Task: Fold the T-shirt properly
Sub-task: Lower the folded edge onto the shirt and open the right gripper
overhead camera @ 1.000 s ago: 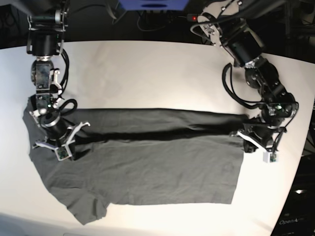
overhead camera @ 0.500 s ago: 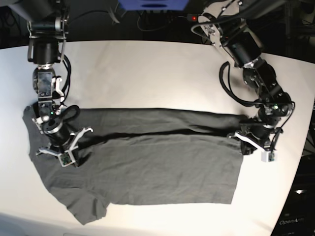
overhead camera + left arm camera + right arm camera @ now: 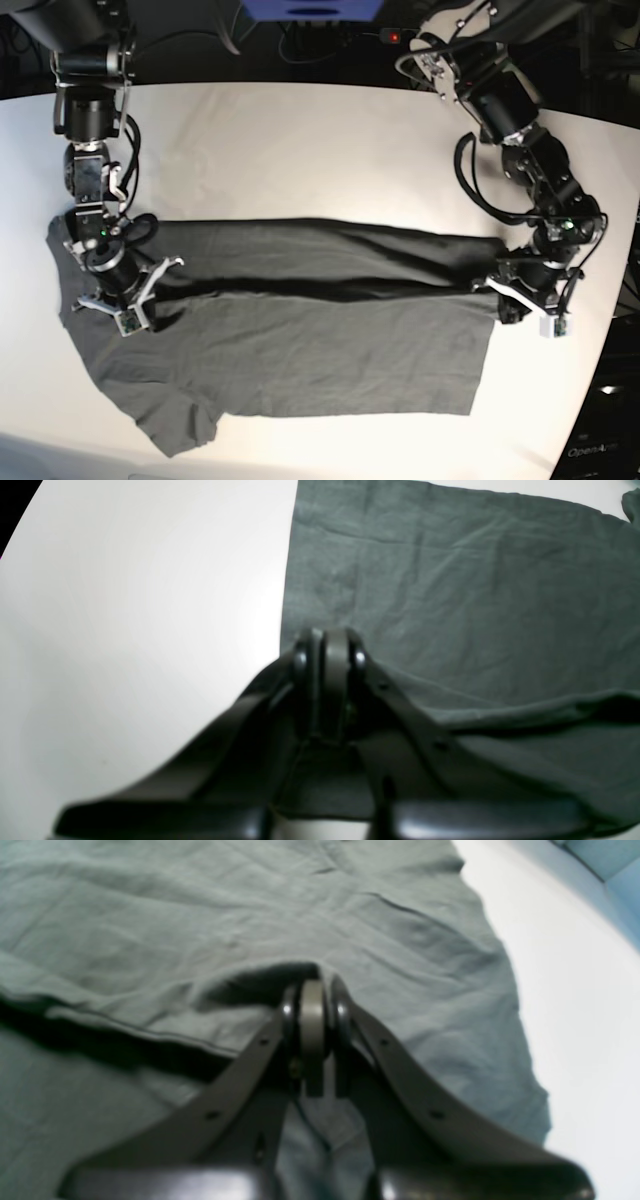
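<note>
Base view had the T-shirt [image 3: 300, 330] spread across the white worktop [image 3: 300, 150], top edge folded over. Left fingers [image 3: 330, 650] were pinched shut on its hem corner, right fingers [image 3: 312, 1005] clamped on the folded edge. Dark grey, slightly wrinkled.

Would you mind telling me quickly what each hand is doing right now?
Left hand: closed, pinching the folded edge of the T-shirt.
Right hand: closed, pinching a fold of the T-shirt.

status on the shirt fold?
Left gripper and right gripper each shut on T-shirt edge. Far edge lifted, fold half laid. Nothing in the way.
</note>
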Action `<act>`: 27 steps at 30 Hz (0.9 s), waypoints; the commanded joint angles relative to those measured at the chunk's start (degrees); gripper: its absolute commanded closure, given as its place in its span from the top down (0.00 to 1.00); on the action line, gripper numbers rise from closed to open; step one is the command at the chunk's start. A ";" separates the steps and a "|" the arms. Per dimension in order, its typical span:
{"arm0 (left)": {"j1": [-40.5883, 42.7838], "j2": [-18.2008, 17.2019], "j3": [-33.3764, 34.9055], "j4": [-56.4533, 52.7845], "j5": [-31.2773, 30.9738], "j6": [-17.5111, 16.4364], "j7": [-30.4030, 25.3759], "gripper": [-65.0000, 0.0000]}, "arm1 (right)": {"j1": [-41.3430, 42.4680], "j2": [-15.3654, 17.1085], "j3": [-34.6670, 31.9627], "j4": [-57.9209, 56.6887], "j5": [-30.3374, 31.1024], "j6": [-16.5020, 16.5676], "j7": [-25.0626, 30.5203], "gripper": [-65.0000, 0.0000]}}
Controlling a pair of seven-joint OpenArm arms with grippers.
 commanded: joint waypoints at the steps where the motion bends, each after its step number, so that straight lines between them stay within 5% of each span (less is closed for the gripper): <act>1: -1.55 -0.43 0.22 0.83 -0.90 -0.12 -1.55 0.04 | 1.63 0.64 -0.63 0.87 0.62 -0.30 1.43 0.00; 13: -0.76 -0.34 0.22 0.83 -0.90 -0.12 -1.55 0.04 | 3.65 -1.38 -5.37 0.69 -8.79 -0.30 1.26 0.00; 27: 0.21 -0.34 0.22 0.83 -0.90 -0.12 -1.55 0.04 | 7.34 -2.17 -9.68 -5.81 -9.14 -0.30 1.61 0.01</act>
